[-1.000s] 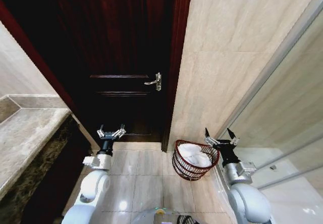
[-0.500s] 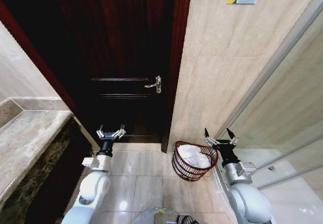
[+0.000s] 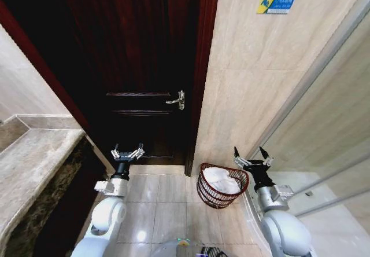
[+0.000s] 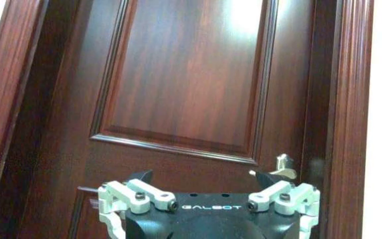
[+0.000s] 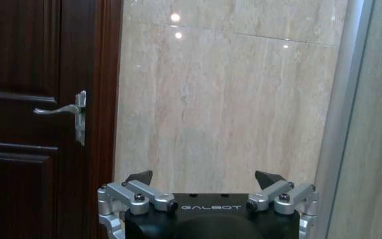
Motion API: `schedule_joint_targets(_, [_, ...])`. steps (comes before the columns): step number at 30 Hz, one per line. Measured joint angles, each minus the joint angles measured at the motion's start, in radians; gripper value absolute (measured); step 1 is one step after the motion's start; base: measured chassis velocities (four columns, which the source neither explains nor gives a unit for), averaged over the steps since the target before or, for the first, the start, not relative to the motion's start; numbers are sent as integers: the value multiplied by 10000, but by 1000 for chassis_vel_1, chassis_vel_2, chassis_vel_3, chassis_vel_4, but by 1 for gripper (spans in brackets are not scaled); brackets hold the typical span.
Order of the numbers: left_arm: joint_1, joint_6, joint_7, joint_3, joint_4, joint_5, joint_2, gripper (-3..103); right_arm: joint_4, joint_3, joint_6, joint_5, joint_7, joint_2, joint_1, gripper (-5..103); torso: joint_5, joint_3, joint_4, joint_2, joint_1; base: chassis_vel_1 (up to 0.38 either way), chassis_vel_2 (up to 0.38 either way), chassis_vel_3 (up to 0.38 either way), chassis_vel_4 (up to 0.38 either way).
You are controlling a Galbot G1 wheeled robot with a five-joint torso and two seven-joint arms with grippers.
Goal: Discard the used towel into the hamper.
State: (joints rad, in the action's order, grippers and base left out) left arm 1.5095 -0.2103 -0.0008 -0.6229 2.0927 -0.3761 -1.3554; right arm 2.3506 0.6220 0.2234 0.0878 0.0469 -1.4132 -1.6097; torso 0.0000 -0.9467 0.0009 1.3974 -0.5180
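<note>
The whole robot has shifted a little since before, and the white towel [image 3: 222, 179] lies inside the hamper [image 3: 222, 186], so the job looks done, with the right gripper [image 3: 252, 158] just beside the hamper and the left gripper [image 3: 127, 151] well apart from it, both wide open and holding nothing.

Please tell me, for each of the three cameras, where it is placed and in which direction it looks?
Head view: high on the robot, looking down at the door, the hamper and floor; left gripper and right gripper show, open.
Left wrist view: behind the left gripper, facing the door.
Right wrist view: behind the right gripper, facing the tiled wall.
Shared: the door handle.
</note>
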Motion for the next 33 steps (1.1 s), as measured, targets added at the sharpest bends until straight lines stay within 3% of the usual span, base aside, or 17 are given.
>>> schedule_joint_targets(17, [-13, -215, -118, 79, -97, 167, -78, 100, -7, 88, -90, 46, 40, -24, -84, 100, 1, 17, 2, -32, 13, 0, 0, 0, 0])
schedule_joint_targets(26, [82, 29, -80, 81, -67, 539, -46, 100, 5, 128, -90, 34, 49, -39, -114, 100, 0, 37, 1, -70, 32, 0, 0, 0, 0])
schedule_joint_targets(33, [23, -239, -6, 81, -142, 304, -71, 100, 5, 151, -66, 24, 81, -59, -169, 100, 1, 49, -2, -92, 40, 0, 0, 0, 0])
